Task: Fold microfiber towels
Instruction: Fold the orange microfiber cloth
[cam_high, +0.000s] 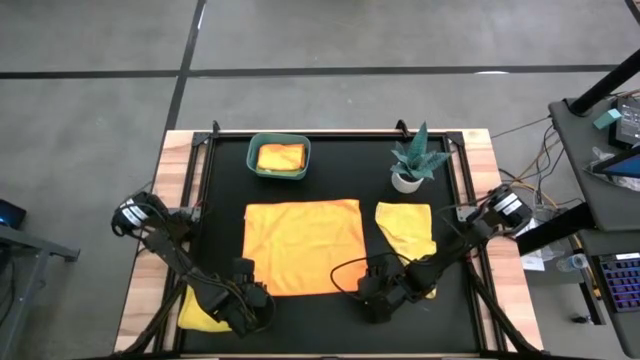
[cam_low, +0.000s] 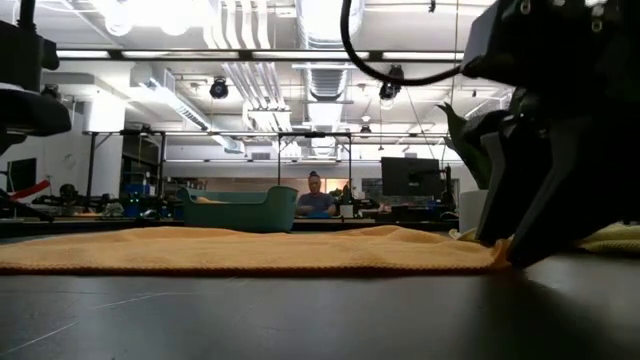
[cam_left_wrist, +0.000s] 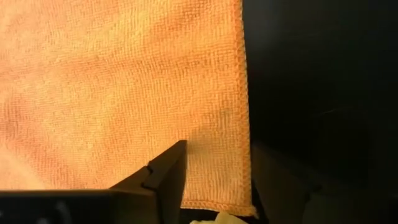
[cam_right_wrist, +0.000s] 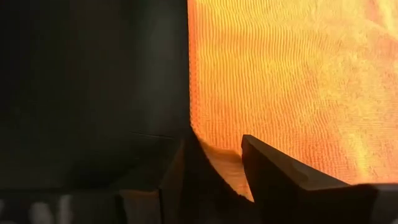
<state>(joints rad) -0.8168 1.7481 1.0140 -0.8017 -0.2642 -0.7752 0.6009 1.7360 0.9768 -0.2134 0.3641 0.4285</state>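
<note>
Both hands — left (cam_high: 250, 297), right (cam_high: 375, 297) — parted (nothing held) at orange towel's (cam_high: 303, 245) near corners; no writing legible.

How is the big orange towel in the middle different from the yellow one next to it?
The orange towel is wider than the yellow towel. The orange towel lies smooth and square; the yellow towel looks narrower and a bit rumpled. The left gripper and right gripper sit at the orange towel's near corners. Both towels lie on the black table.
</note>
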